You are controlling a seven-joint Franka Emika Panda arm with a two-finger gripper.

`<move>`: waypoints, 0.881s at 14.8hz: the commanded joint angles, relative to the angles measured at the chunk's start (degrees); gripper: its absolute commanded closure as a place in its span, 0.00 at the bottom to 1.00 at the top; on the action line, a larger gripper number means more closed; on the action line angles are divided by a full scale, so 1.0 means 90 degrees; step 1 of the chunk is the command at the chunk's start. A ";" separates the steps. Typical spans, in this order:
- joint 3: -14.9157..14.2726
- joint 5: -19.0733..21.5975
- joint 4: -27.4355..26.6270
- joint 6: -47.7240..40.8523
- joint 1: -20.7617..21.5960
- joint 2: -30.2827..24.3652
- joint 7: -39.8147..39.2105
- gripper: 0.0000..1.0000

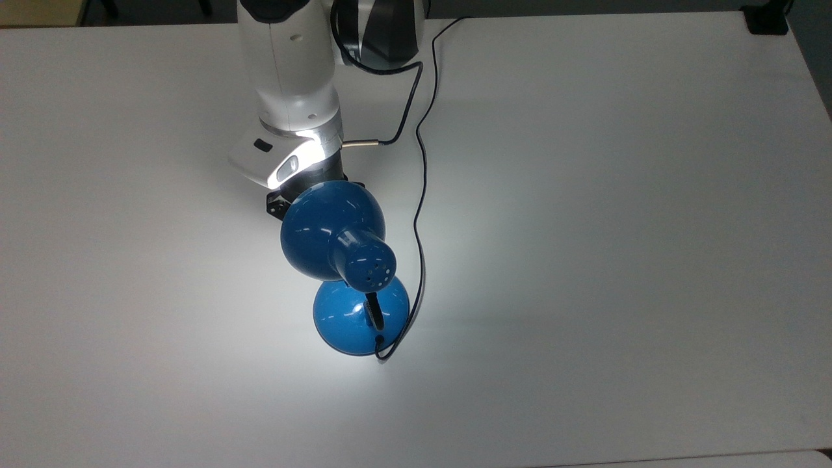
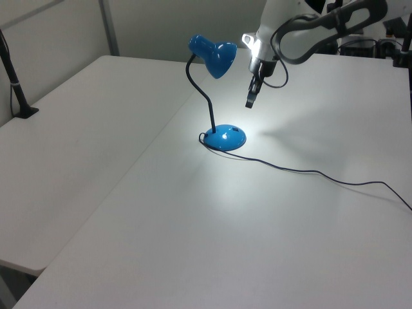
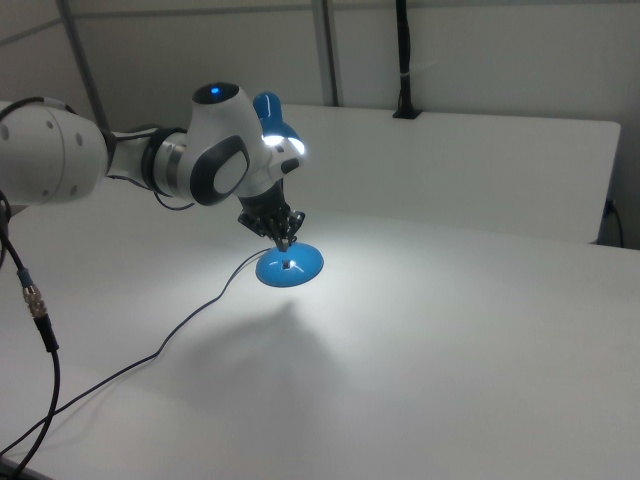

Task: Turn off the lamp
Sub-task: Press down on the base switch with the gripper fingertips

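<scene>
Your lamp (image 1: 333, 240) stands lit mid-bench (image 1: 617, 227) — shade tilted over its base, cord (image 2: 309, 172) trailing away. The gripper (image 2: 250, 98) hangs in the air just beside the shade, above the base — its fingers are pressed together.

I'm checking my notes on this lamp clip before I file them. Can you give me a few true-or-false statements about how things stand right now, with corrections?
1. The lamp is lit, with a bright pool of light on the table around its base. True.
2. The gripper is pressing on the base. False: in the left view it hangs in the air beside the shade, above the base.
3. A thin black cord runs from the base across the table. True.
4. The lamp lies tipped on its side. False: it stands upright on its base.
5. The shade is red. False: it is blue.
</scene>
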 commanded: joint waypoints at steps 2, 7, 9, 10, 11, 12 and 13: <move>-0.0014 0.0153 -0.0037 0.0938 0.0260 0.0498 0.0632 1.00; -0.0014 0.0163 0.0011 0.1175 0.0270 0.0743 0.0741 1.00; -0.0014 0.0114 0.0012 0.1175 0.0280 0.0782 0.0741 1.00; -0.0014 0.0114 0.0012 0.1194 0.0280 0.0830 0.0731 1.00; -0.0014 0.0114 0.0012 0.1291 0.0280 0.0870 0.0741 1.00; -0.0014 0.0114 0.0012 0.1437 0.0290 0.0928 0.0741 1.00; -0.0004 0.0104 0.0002 0.1516 0.0290 0.0948 0.0741 1.00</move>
